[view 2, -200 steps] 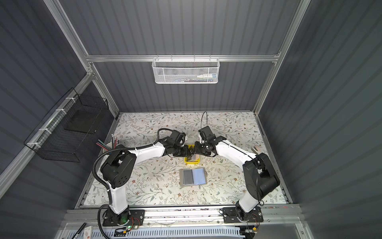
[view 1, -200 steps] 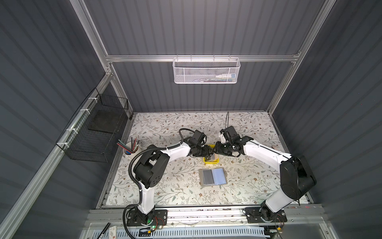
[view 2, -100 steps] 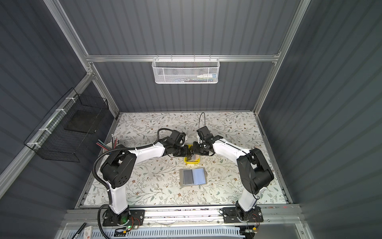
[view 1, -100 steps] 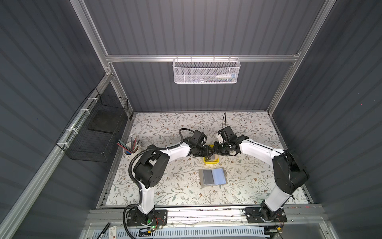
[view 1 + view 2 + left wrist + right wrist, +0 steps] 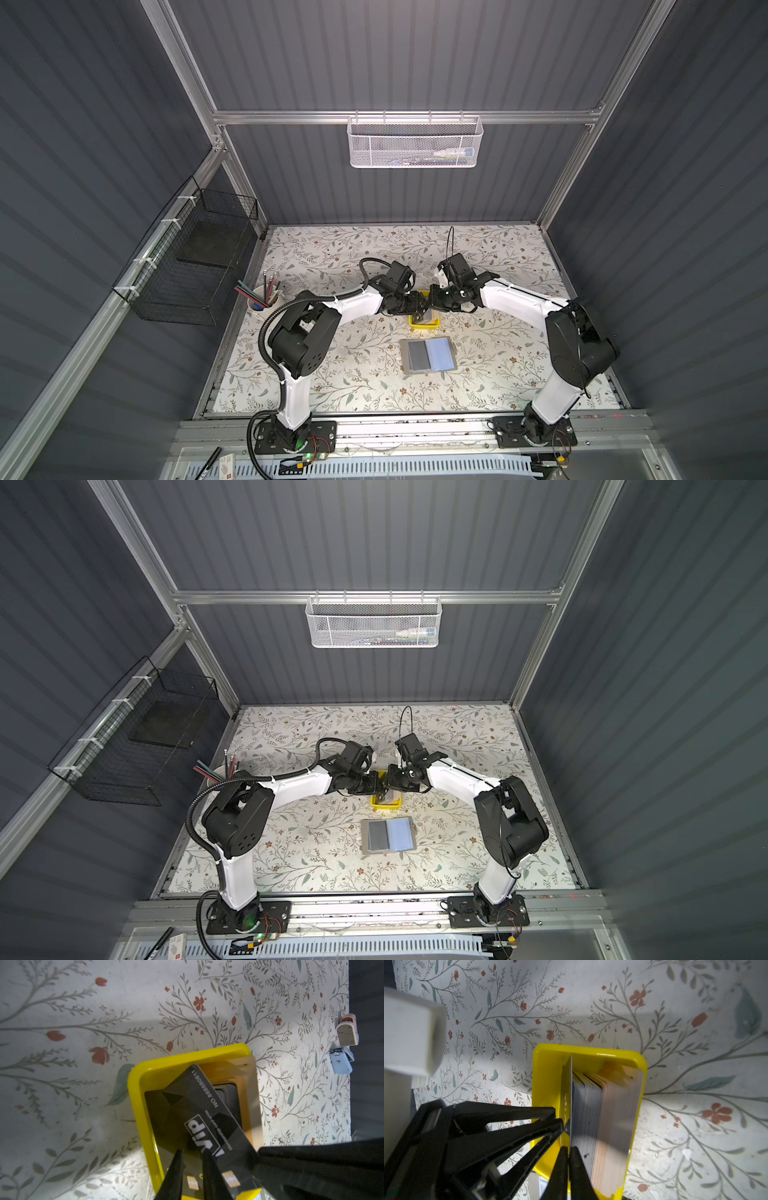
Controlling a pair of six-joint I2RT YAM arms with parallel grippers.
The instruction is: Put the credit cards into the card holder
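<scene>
Right pincer [image 5: 569, 1149] — clamped on the edge of one black VIP card [image 5: 195, 1111], which tilts off the credit cards [image 5: 591, 1115] standing in the yellow tray [image 5: 548, 1057].
Left pincer [image 5: 192, 1152] — narrowly apart, tips at that card's face, gripping nothing.
Card holder [image 5: 428, 357]: lies open on the surface [image 5: 332, 249], near the tray.
Handling advice: lift straight up, one card only, with the left tips steadying the rest.

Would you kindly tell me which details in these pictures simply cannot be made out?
- White mesh basket: contents too small behind the mesh, both top views.
- Card holder: whether its sleeves hold cards, too small in both top views.
- Stack of credit cards: count unreadable, edges blurred, right wrist view.
- Left gripper: contact with the lifted card, left wrist view, fingers cover it.
</scene>
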